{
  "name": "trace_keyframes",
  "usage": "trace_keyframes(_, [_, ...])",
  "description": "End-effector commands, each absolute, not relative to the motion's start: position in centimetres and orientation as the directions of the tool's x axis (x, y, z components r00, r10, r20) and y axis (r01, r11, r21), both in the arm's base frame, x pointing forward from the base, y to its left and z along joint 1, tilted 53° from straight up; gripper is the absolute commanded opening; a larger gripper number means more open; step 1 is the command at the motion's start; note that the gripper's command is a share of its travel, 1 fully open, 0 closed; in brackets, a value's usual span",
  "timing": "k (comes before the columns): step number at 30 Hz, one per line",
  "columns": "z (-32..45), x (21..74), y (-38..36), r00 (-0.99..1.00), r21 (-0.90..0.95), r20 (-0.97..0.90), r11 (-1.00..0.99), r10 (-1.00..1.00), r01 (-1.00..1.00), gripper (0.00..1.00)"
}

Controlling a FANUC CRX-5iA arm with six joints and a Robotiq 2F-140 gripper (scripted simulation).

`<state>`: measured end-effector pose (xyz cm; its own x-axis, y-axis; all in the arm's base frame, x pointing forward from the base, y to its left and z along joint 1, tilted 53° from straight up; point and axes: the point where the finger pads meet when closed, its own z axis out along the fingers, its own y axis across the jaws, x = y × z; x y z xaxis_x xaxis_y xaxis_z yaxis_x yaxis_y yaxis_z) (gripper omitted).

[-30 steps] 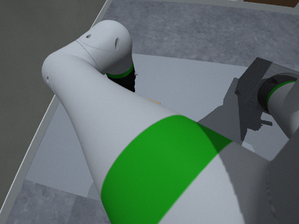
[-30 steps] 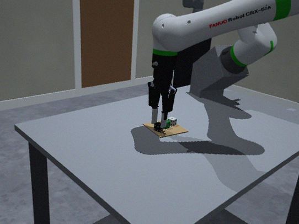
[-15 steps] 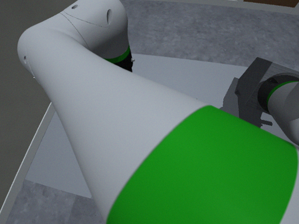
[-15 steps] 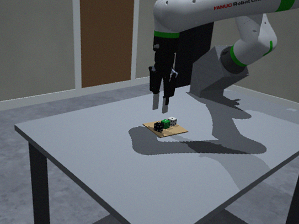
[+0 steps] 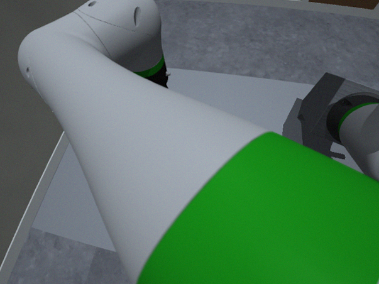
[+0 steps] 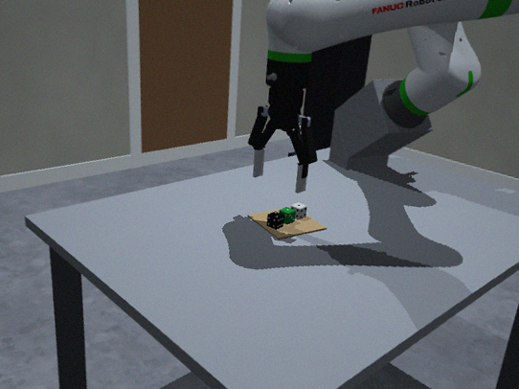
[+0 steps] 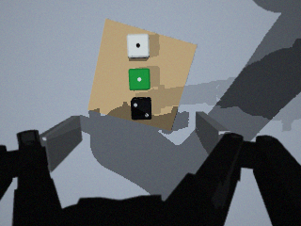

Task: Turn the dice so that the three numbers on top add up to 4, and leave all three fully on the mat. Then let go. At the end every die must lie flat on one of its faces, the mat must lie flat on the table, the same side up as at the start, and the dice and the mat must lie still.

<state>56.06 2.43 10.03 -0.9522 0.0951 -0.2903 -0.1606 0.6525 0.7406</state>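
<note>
Robotiq gripper [image 6: 278, 185] [image 7: 138, 125] hung above the tan mat [image 6: 314, 226] [image 7: 113, 61], fingers spread wide, pinching nothing. Wrist view: white die [image 6: 298, 211] [image 7: 138, 45] lay toward the mat's 12 o'clock, one up; green die [image 6: 287, 215] [image 7: 139, 79] near centre, one up; black die [image 6: 275, 220] [image 7: 141, 108] toward 6 o'clock, two up. Total four.

In the exterior view, you can read "FANUC" in red, then "Robot CRX-5" in dark letters, its last characters unclear, on the white arm [image 5: 133, 123] [image 6: 344, 19] at upper right. Near the upper middle of the wrist view, your upward faces show one dot on the white die [image 6: 299, 211] [image 7: 137, 45], one on the green die [image 6: 287, 215] [image 7: 139, 79], two on the black die [image 6: 275, 220] [image 7: 141, 108].
</note>
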Motion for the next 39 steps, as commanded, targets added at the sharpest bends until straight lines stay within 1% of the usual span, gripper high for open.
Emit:
trace_keyframes(1, [10.0,56.1,2.4,-0.952,0.74,-0.29,0.653,0.095,-0.16,1.0])
trace_keyframes(18, [10.3,56.0,2.1,-0.952,0.74,-0.29,0.653,0.095,-0.16,1.0])
trace_keyframes(39, [14.2,54.3,-2.7,-0.952,0.74,-0.29,0.653,0.095,-0.16,1.0])
